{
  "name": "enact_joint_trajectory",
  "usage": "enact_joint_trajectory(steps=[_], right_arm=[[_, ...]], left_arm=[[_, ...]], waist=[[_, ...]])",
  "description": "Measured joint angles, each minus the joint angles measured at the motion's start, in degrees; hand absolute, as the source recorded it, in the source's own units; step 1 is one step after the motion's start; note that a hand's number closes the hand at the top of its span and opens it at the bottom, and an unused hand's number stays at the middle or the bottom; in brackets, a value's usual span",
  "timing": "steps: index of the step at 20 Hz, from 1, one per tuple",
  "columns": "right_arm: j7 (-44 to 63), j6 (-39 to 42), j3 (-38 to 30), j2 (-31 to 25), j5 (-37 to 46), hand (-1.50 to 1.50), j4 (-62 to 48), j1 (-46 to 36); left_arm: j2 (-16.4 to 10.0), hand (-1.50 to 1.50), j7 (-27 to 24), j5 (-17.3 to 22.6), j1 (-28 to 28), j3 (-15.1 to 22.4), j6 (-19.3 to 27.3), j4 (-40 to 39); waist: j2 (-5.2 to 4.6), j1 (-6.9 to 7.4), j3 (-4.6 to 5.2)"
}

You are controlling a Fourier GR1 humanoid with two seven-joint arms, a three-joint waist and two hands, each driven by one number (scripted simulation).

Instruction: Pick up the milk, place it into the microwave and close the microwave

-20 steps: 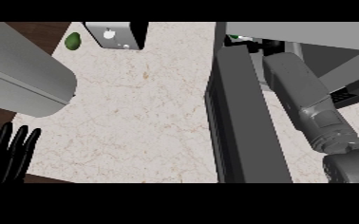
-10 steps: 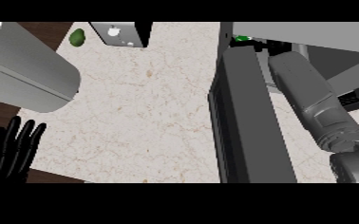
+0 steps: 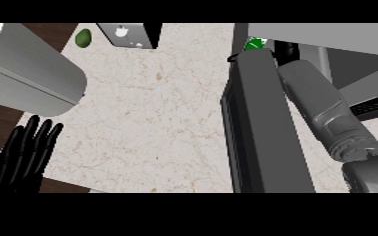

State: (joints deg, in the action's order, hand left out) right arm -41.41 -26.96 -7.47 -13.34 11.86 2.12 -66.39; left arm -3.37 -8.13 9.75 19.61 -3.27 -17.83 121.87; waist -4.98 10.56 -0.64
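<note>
marble counter (image 3: 162, 105); milk (image 3: 255, 43) shows only a green top past microwave door (image 3: 255, 130): probably light, rigid, grip mid-body. left hand (image 3: 29, 150) spread, idle; right hand (image 3: 287, 52): state cannot be told.

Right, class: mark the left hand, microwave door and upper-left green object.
left hand (image 3: 28, 155), head view, on its fingers.
microwave door (image 3: 255, 130), head view, its dark face.
green object (image 3: 83, 37), head view, its middle.

The microwave door (image 3: 255, 130) is a long dark grey slab. It stands open, its thin edge up. A small green bit of the milk (image 3: 255, 43) peeks out at its far end.
</note>
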Motion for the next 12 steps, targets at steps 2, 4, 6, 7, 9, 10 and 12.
enact_joint_trajectory(steps=[2,4,6,7,9,10,12], right_arm=[[0.01,2.10,-0.63,0.15,-0.53,-1.50,-0.12,-0.28],[0.04,3.42,-1.36,0.57,-1.16,-1.50,-0.22,-0.29],[0.13,4.49,-1.99,0.81,-1.70,-1.50,-0.33,-0.16],[0.35,4.93,-2.15,0.86,-1.82,-1.50,-0.39,-0.31],[0.40,5.66,-2.50,1.03,-2.10,-1.50,-0.42,-0.26],[0.29,5.64,-2.65,1.28,-2.22,-1.50,-0.40,-0.07],[0.54,5.84,-2.94,1.36,-2.45,-1.50,-0.39,-0.08]], left_arm=[[0.16,-1.50,0.07,-0.45,-0.53,0.40,0.18,-0.20],[0.17,-1.50,0.07,-0.82,-1.34,0.65,0.26,-0.69],[0.39,-1.50,0.16,-1.47,-1.32,1.21,0.42,-0.74],[0.60,-1.50,0.21,-1.86,-1.54,1.57,0.60,-0.80],[0.73,-1.50,0.52,-2.44,-2.10,2.03,0.86,-0.88],[0.78,-1.50,0.55,-2.78,-2.21,2.15,1.00,-0.94],[0.96,-1.50,0.50,-3.40,-2.35,2.56,1.17,-1.25]], waist=[[-0.02,-0.03,-0.02],[0.03,-0.32,-0.01],[0.23,-0.40,0.02],[0.28,-0.49,0.04],[0.30,-0.60,0.08],[0.42,-0.73,0.11],[0.52,-0.79,0.17]])
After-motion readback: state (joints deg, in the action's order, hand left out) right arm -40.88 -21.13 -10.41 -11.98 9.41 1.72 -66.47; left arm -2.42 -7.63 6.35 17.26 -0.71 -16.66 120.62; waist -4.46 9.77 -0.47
